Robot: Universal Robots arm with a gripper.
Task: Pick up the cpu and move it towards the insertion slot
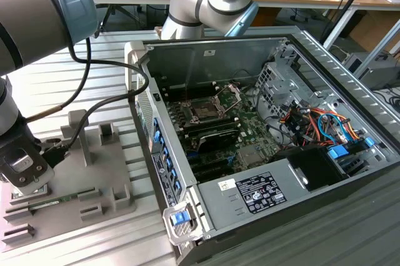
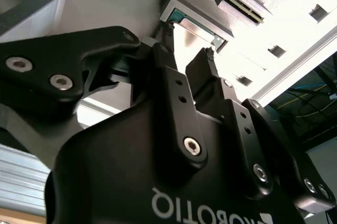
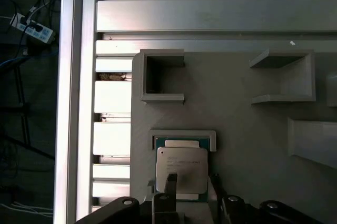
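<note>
- The cpu (image 3: 180, 169) lies flat, silver top up, in a shallow framed recess of the grey holder plate (image 3: 237, 129).
- The gripper (image 3: 192, 182) hangs right over it with its fingers apart. In the first wrist view one fingertip (image 3: 171, 181) overlaps the silver top and the other sits just beside the cpu's edge. Whether either one touches the cpu I cannot tell.
- The second wrist view shows the gap more plainly, with the bright top of the cpu (image 2: 187, 37) visible between the two black tips.
- Near the recess, two open-sided box pockets (image 3: 163, 77) rise from the plate. A thin green strip, probably a memory stick (image 2: 231, 0), lies on the plate just past the recess.
- In the exterior view, upright blocks (image 1: 78, 130) on the plate stand between the gripper and the open computer case (image 1: 262, 191). A black cable (image 1: 109, 100) loops above the plate.
- The socket (image 1: 204, 111) sits deep inside that case, well apart from the plate on the exterior view's right, behind the case's near wall.
- The first wrist view shows the plate resting on a slatted metal table (image 3: 210, 19). A power strip (image 3: 32, 27) lies on the floor past the table's edge.
</note>
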